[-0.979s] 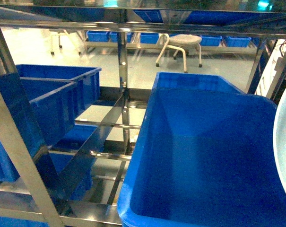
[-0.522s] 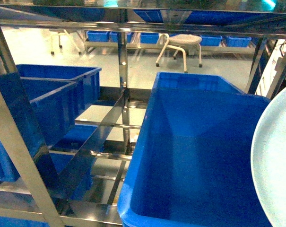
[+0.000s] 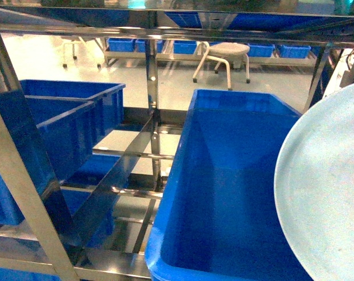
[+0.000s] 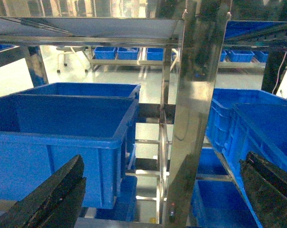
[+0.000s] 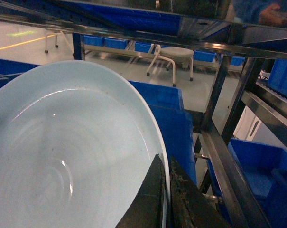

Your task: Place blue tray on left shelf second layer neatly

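Head view: the blue tray (image 3: 326, 187) fills the lower right of the frame, tilted up on edge in front of a large dark-blue crate (image 3: 223, 193) on the right-hand rack. The left shelf second layer (image 3: 115, 175), an open run of steel bars beside a second dark-blue bin (image 3: 59, 129), lies well to the tray's left, past the centre post (image 3: 153, 93). Neither pincer shows here.

Left wrist view: the left gripper (image 4: 157, 190) hangs with its two dark fingers (image 4: 48, 199) spread wide apart and nothing between them, facing a steel upright (image 4: 195, 109) with blue crates on either side. The tray is absent from this picture.

Right wrist view: the right gripper (image 5: 166, 194) is pinched on the tray's rim, its jaws closed to a thin slit with the pale edge between them. The dish spreads away to the left of the grip, its hollow face toward the camera.

The carrying arm is therefore the right one, and the target tier sits leftward across the post, so the coming move looks like a sideways carry with the tray brought flatter.
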### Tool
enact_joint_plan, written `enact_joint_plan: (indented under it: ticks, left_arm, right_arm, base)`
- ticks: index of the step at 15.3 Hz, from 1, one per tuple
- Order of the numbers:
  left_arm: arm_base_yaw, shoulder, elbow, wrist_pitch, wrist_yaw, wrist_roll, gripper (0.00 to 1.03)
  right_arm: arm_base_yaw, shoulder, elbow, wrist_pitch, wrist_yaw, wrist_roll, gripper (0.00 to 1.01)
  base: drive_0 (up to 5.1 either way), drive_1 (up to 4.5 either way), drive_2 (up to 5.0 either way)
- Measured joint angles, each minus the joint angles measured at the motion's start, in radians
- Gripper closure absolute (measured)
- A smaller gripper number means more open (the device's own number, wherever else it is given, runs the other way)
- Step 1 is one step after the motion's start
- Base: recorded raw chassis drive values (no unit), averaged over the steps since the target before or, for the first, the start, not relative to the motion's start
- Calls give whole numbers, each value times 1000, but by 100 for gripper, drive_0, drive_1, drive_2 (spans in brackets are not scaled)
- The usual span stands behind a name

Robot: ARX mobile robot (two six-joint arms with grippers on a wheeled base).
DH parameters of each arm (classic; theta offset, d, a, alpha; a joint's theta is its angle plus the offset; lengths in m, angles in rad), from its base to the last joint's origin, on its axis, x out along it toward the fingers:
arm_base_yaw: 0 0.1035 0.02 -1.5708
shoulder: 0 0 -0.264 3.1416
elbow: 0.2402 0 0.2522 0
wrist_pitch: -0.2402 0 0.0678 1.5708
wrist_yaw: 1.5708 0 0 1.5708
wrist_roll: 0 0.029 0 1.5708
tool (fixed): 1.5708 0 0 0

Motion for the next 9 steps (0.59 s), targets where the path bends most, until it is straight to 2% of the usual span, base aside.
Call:
enact_joint_plan:
  ticks: [3, 6, 7, 8, 9]
  left_arm:
    - [0, 0, 0, 0, 0, 0, 5]
    - [0, 0, 0, 0, 0, 0, 5]
    - [0, 0, 0, 0, 0, 0, 5]
    - [0, 0, 0, 0, 0, 0, 5]
    - [0, 0, 0, 0, 0, 0, 5]
  right_arm:
    - [-2, 158, 2, 148, -6, 0, 99]
    - [-30, 317, 26, 280, -23, -1, 99]
    - [-45, 451, 66, 396, -42, -1, 99]
    - [-61, 709, 158, 548, -85, -19, 99]
    - [-61, 769, 179, 555, -89, -27, 99]
  base:
    - [0, 0, 0]
    - [0, 0, 0]
    - [0, 0, 0]
    - [0, 0, 0]
    - [0, 0, 0]
